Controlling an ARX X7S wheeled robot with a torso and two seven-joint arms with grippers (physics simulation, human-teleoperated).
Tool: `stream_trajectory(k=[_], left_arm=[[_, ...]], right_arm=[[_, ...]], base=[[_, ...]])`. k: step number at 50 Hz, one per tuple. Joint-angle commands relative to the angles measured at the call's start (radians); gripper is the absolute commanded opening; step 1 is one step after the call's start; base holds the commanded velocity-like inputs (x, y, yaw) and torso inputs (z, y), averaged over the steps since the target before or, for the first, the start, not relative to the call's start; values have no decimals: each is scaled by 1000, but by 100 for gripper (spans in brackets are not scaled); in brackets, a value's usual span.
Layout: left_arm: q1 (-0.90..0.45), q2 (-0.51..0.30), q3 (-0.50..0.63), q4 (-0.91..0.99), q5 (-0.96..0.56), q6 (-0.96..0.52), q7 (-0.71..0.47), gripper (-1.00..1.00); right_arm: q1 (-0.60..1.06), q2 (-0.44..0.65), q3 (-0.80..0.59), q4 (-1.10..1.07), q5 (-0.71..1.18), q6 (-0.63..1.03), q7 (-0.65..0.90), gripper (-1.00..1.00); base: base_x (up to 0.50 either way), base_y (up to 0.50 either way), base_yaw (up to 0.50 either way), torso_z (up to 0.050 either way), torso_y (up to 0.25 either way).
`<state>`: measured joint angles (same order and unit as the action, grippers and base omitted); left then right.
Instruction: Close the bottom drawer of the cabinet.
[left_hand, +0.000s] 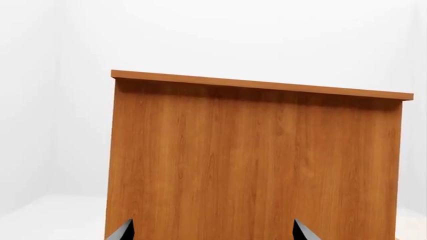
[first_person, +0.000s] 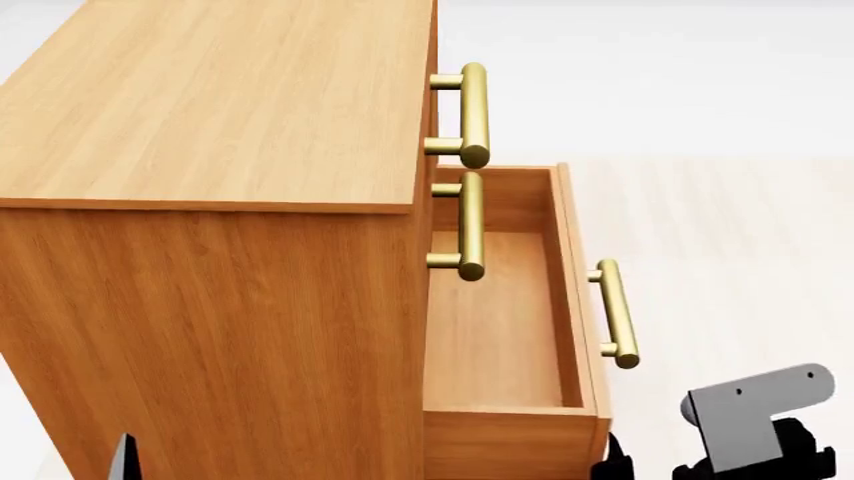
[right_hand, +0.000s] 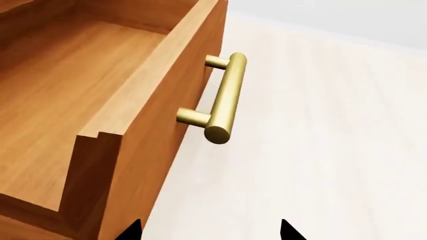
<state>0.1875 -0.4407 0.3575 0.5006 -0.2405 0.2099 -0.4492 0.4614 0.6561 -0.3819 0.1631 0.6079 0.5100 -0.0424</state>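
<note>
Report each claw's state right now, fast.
Left claw: open, holding nothing, facing the cabinet side.
Right claw: open, holding nothing, beside the bottom drawer.

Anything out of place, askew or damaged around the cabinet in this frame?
Only the bottom drawer stands out: it is pulled well out of the cabinet, its plain wood inside empty, while the two drawers above sit flush. It looks square, not tilted. No damage or spill shows.

The right end effector (right_hand: 208, 232) sits low beside the bottom drawer (first_person: 514, 310), near its front corner, fingertips spread apart and holding nothing. The left end effector (left_hand: 212, 232), fingertips also parted, faces the cabinet's (left_hand: 257, 160) side panel.
</note>
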Motion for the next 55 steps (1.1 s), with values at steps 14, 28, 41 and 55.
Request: stream_trajectory(k=[14,28,41,55], left_arm=[[-12,13,-12,-35,6,16,20,100],[-11,9,-11,-34,3,15,17,100],[-13,7,-8,-40,1,18,17,100],[-15,6,-8,-50,-4,26,17,100]], right_arm=[[74,-63,-35,89,-8,-21,-69,100],[117,-97,-70,128,-30,-24,-95,100],[156,-130,-100,171,-49,-35,-125,100],[193,-174,-140,233,-76,-56,-163,100]], base=[[0,0,0,0,0],[0,0,0,0,0],[0,0,0,0,0],[0,0,0,0,0]])
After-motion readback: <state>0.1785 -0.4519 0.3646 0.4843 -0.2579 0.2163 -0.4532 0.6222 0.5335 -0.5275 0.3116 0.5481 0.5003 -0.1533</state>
